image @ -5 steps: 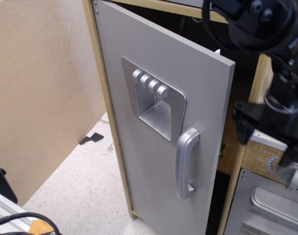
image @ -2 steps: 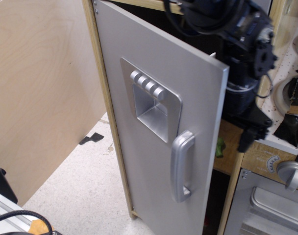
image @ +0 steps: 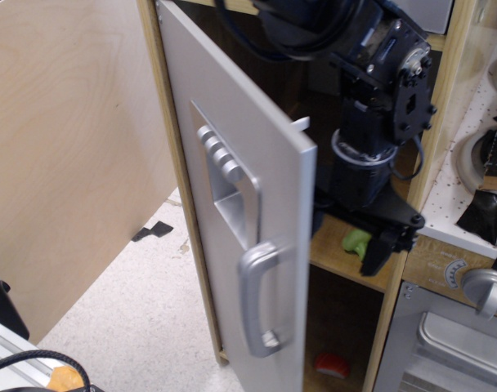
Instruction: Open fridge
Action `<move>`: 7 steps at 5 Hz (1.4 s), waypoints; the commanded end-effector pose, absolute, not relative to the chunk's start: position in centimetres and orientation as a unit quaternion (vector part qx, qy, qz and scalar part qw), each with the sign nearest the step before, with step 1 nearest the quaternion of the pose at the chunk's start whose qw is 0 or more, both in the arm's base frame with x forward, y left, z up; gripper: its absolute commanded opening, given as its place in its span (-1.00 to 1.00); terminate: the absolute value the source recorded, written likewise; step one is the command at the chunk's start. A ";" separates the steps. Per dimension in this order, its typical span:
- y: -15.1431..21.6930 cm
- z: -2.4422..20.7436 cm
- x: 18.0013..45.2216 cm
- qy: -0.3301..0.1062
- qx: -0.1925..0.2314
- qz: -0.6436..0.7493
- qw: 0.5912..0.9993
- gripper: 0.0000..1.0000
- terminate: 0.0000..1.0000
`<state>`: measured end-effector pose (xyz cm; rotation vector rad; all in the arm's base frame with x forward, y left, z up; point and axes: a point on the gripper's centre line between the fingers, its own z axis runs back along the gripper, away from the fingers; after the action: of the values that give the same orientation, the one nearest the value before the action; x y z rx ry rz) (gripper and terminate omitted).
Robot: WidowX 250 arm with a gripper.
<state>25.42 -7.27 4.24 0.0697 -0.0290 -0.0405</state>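
The fridge is a tall pale-wood cabinet whose grey door (image: 285,188) stands swung well out on its left hinge. The door carries a silver four-button dispenser panel (image: 224,175) and a curved silver bar handle (image: 261,306). My black arm reaches into the opening from above. My gripper (image: 351,224) is just inside the door's free edge, at the height of the inner wooden shelf (image: 334,260). Its fingers are spread. One black finger (image: 379,249) shows clearly, and the other is partly hidden behind the door edge. It holds nothing.
A green item (image: 356,241) lies on the fridge shelf and a red item (image: 330,365) lies on the fridge floor. At lower right is the grey oven door with a round silver knob (image: 485,290). A plywood wall (image: 60,147) stands left. A rail and black cable (image: 20,363) are at bottom left.
The fridge door has swung much further open toward the left. My arm has moved left, from the right of the door into the opening behind its free edge.
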 end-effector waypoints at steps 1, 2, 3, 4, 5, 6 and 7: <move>-3.3 7.1 24.5 -0.034 0.056 -0.034 0.997 1.00 -1.00; 0.0 7.3 24.7 -0.037 0.055 -0.047 0.997 1.00 -1.00; 2.3 7.4 24.8 -0.045 0.070 -0.050 0.995 1.00 -1.00; 4.3 7.5 24.4 -0.051 0.076 -0.044 0.995 1.00 -1.00; 6.0 7.8 24.0 -0.067 0.078 -0.028 0.994 1.00 -1.00; 6.0 7.8 24.0 -0.067 0.078 -0.028 0.994 1.00 -1.00; 6.0 7.8 24.0 -0.067 0.078 -0.028 0.994 1.00 -1.00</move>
<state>24.15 6.40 6.19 0.1465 -0.0960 -0.0582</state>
